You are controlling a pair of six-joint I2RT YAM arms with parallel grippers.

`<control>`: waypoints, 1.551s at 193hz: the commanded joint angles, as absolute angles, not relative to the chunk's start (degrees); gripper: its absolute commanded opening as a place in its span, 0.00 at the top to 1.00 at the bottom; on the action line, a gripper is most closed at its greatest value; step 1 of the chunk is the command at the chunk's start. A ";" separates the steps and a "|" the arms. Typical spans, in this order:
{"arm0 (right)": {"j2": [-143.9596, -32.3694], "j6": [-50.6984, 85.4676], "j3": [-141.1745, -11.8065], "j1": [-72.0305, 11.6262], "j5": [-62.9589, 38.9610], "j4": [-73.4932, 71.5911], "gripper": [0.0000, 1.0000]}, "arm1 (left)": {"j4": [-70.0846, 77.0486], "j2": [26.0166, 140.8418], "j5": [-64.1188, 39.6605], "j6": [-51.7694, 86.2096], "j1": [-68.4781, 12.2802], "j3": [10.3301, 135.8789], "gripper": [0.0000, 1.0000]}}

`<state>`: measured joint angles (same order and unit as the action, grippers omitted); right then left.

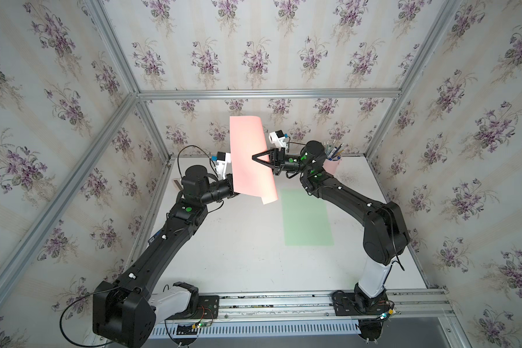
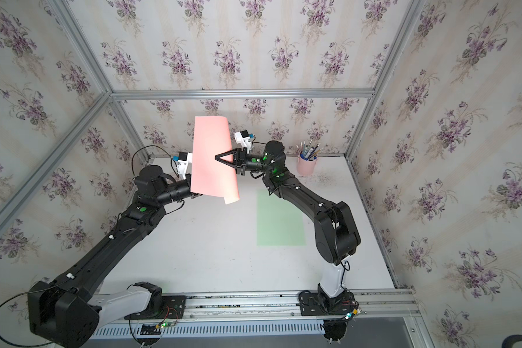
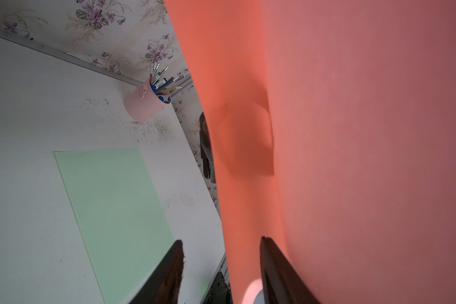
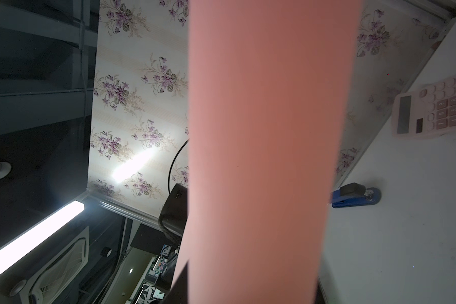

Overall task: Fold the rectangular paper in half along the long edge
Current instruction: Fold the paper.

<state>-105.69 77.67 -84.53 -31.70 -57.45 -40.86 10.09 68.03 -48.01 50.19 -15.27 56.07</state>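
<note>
Raised sheet (image 1: 244, 141) noted upright above table (image 1: 238, 259) rear centre. Flat sheet (image 1: 306, 218) laid on table, right of and before it. Pen cup (image 2: 306, 166) stood in rear right corner.

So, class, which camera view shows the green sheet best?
A top view: the green sheet lies flat with nearly its whole outline visible; both top views show this. The left wrist view shows it larger, but the left pincer's finger covers one corner. The right wrist view misses it.
</note>
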 commanded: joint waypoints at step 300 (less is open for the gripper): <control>-105.72 74.70 -85.22 -32.61 -59.85 -44.13 0.42 | -13.11 67.97 -42.85 33.01 -15.73 64.47 1.00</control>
